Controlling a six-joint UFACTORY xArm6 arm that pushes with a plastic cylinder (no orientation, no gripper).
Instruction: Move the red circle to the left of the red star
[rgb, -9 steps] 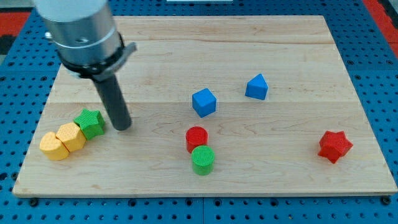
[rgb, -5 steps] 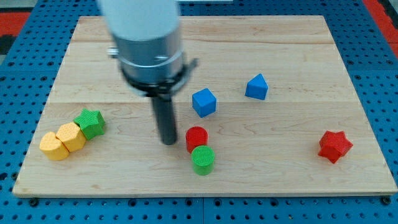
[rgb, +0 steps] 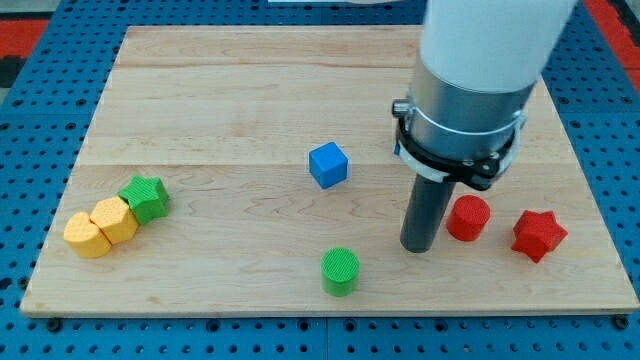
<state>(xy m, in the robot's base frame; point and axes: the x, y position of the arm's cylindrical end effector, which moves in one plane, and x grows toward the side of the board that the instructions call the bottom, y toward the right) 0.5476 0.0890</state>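
Note:
The red circle (rgb: 468, 217) lies near the view's right, just left of the red star (rgb: 539, 235), with a small gap between them. My tip (rgb: 418, 247) rests on the board just left of the red circle, close to or touching it. The arm's body hides the board above the tip, and only a sliver of the second blue block seen earlier shows.
A green circle (rgb: 340, 271) lies near the view's bottom edge, left of my tip. A blue cube (rgb: 328, 164) sits mid-board. A green star (rgb: 145, 197) and two yellow blocks (rgb: 101, 226) cluster at the view's left on the wooden board (rgb: 220, 90).
My tip swept rightward from the view's left, pushing the red circle from mid-board to beside the red star. The green circle shifted slightly right and down. The arm now covers most of the second blue block.

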